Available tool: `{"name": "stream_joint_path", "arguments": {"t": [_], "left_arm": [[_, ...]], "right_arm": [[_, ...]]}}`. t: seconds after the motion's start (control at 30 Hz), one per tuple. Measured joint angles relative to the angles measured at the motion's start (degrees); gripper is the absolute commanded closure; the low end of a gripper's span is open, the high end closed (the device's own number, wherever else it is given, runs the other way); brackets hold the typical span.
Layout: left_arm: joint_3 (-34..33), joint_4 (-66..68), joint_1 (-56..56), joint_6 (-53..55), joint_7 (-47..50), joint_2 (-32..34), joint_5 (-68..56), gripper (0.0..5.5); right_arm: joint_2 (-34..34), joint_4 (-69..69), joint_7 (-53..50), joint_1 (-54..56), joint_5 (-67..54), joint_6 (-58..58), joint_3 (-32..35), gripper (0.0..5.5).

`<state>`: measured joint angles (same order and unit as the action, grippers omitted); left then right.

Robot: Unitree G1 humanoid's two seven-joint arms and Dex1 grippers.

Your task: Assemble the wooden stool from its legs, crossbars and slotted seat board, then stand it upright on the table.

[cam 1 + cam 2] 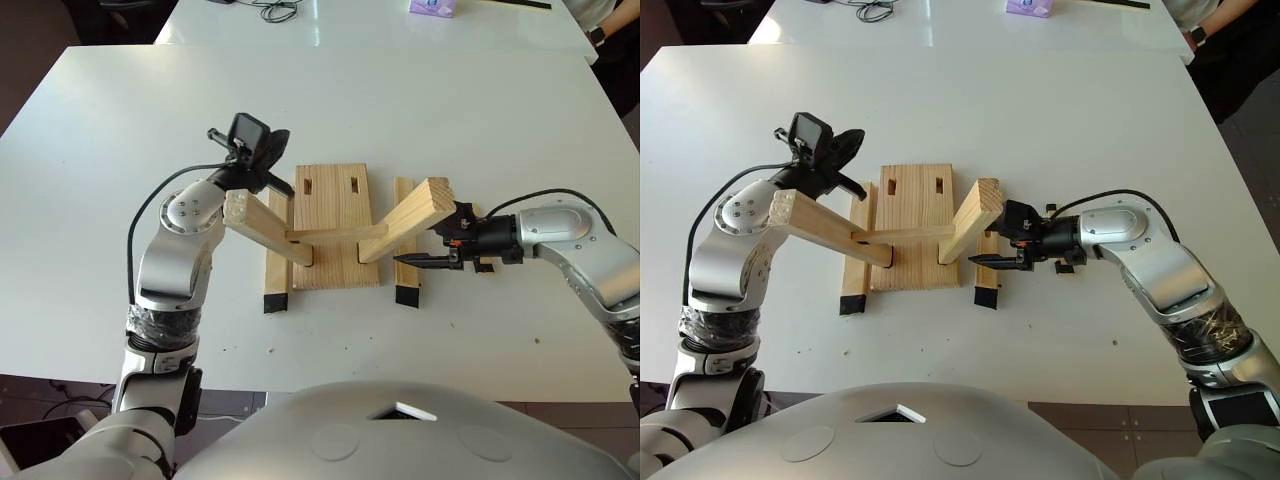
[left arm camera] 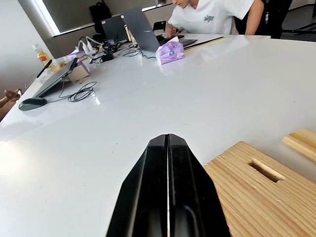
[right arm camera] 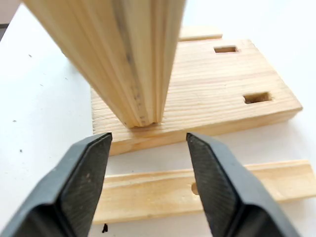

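The slotted seat board [image 1: 330, 225] lies flat mid-table. Over it rises a sub-assembly: a left leg [image 1: 262, 228] and a right leg [image 1: 412, 215] joined by a thin crossbar [image 1: 335, 233], both legs leaning outward. My left gripper [image 1: 281, 185] is shut with nothing between its fingers, just beside the left leg's upper end; its fingertips [image 2: 168, 140] point past the board [image 2: 256, 197] toward the far table. Beside the right leg [image 3: 118, 54], my right gripper [image 1: 432, 243] is open with one finger on each side of the leg, not touching.
Two more wooden pieces with black ends lie flat along the board's sides, one left [image 1: 276, 282], one right [image 1: 405, 275]. A purple tissue pack [image 2: 170, 49], laptops and cables sit on the far table. Bare white tabletop [image 1: 120, 150] surrounds the parts.
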<state>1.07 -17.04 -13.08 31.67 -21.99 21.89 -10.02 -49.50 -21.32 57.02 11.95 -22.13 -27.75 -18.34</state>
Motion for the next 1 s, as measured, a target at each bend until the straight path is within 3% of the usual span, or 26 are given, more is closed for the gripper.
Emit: {"name": "stream_joint_path", "arguments": {"t": [0.1, 0.2, 0.3, 0.4, 0.5, 0.57, 0.67, 0.77, 0.9, 1.0], "left_arm": [[-1.6, 3.9, -0.6, -2.3, 0.3, 0.0, 0.1, 5.5], [-1.8, 5.5, -0.5, -4.7, -0.4, 0.2, 0.0, 5.5], [-3.4, 4.9, 0.8, -6.2, -1.4, 1.9, 0.0, 5.5], [-6.4, 1.5, 3.7, -6.1, -0.9, 4.4, 0.5, 5.5], [-9.7, -2.3, 6.5, -5.6, -0.5, 5.5, 0.5, 5.5], [-12.8, -5.3, 9.0, -1.9, -0.4, 4.5, -3.3, 5.5], [-17.3, -9.7, 15.8, 4.0, 1.5, 1.2, -8.3, 5.5], [-16.4, -14.4, 24.9, 4.0, 1.8, -0.1, -8.4, 5.5], [-13.6, -17.6, 29.6, 0.2, 1.5, -0.1, -6.7, 5.5], [-12.0, -19.4, 31.9, -2.8, 1.5, 0.1, -5.4, 5.31]], "right_arm": [[3.1, 0.9, -1.5, 0.0, 1.1, 0.0, -0.1, 1.81], [5.0, 1.2, -3.4, -1.4, 1.8, 0.1, 1.1, 1.75], [4.6, -2.9, -5.0, -7.2, -0.9, -1.2, 7.6, 1.75], [4.4, -10.3, -10.7, -16.0, -3.6, -4.4, 19.6, 1.75], [10.5, -18.9, -23.2, -22.5, -4.9, -10.2, 29.2, 1.75], [18.4, -24.2, -33.5, -24.9, -6.2, -13.9, 31.3, 1.75], [30.5, -30.7, -46.8, -26.4, -6.9, -16.9, 28.9, 1.75], [40.2, -32.1, -56.7, -27.3, -5.4, -17.3, 25.2, 1.93], [43.1, -32.0, -61.4, -28.5, -0.1, -15.8, 21.6, 2.56], [42.6, -31.7, -63.0, -31.1, 5.4, -13.5, 17.5, 2.6]]}}
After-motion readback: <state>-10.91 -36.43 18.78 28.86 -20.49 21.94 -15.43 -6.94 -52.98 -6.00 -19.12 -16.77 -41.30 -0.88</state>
